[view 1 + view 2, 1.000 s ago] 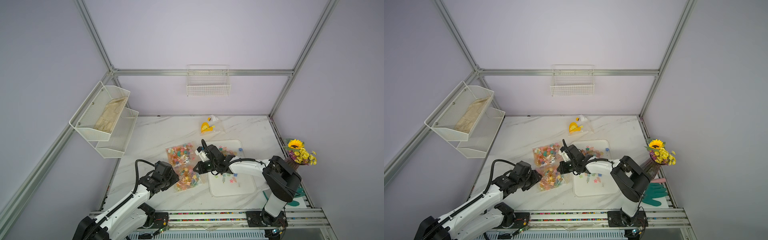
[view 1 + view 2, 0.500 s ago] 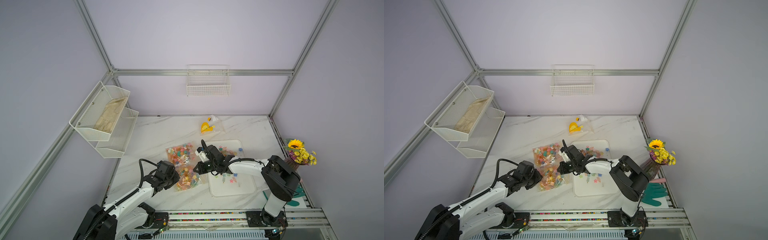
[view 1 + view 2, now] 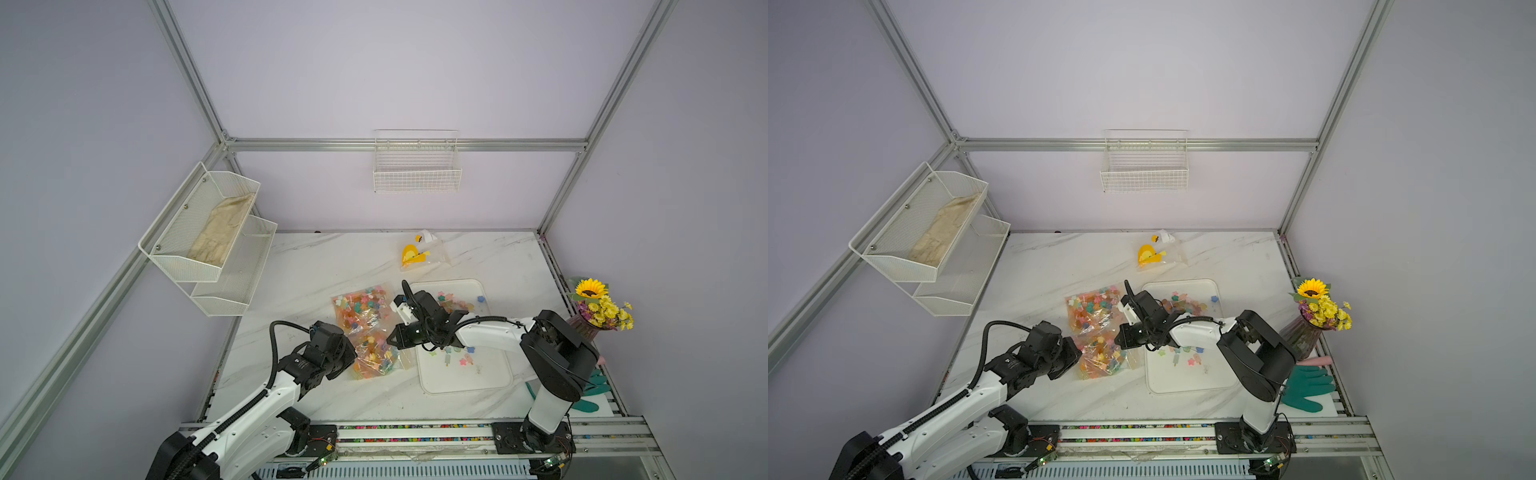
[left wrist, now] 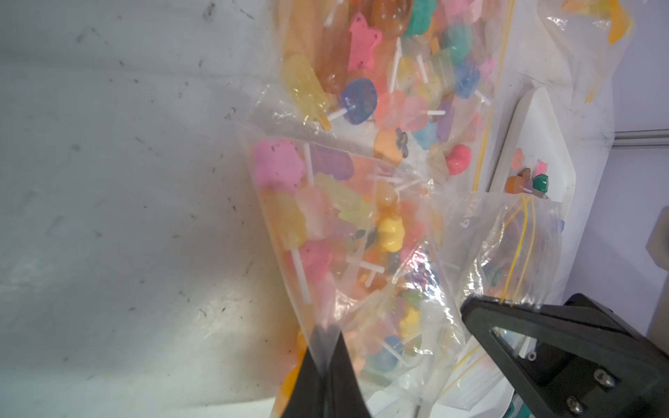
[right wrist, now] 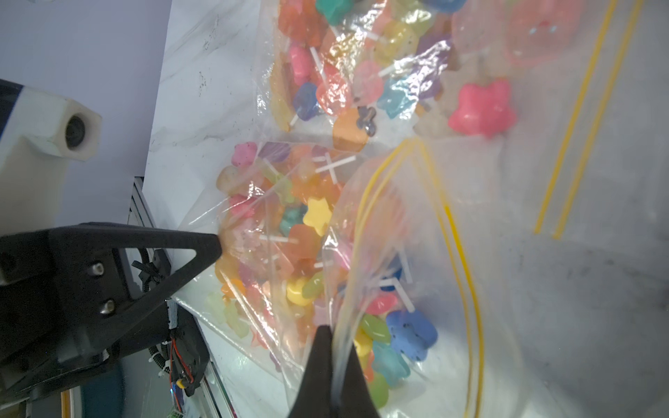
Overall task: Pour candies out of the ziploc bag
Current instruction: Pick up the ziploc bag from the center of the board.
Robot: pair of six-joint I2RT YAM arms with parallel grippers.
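1. The left claw (image 4: 327, 336) is pinched fully closed on a corner at the sealed end of the near bag (image 3: 376, 355), with clear film bunched between its black tips. The bag lies on the marble-patterned table (image 3: 316, 266), right against that claw.
2. The right claw (image 5: 331, 331) is squeezed closed too, on the film at the same bag's mouth, just beside the double yellow zip line (image 5: 363, 206). In both top views it meets the bag on the side facing the tray.
3. The candies (image 4: 389, 231) fill the near bag between the two claws. They are small star and flower shapes on thin white sticks, glossy and translucent, in pink, yellow, orange, blue and green.
4. Faint lettering on the crumpled film in the left wrist view is too blurred to read.
5. A white tray (image 3: 465, 380) with rounded corners lies just beside the bag's mouth, under the right arm. A few loose candies (image 3: 453, 358) lie on its middle, and more lie at its far end.
6. A second bag (image 3: 361, 303), also packed with such sweets, lies flat just beyond the near one, their edges touching.
7. Further back sits a small clear packet (image 3: 415, 254) with something yellow inside.
8. On the back wall hangs a white wire basket (image 3: 417, 166).
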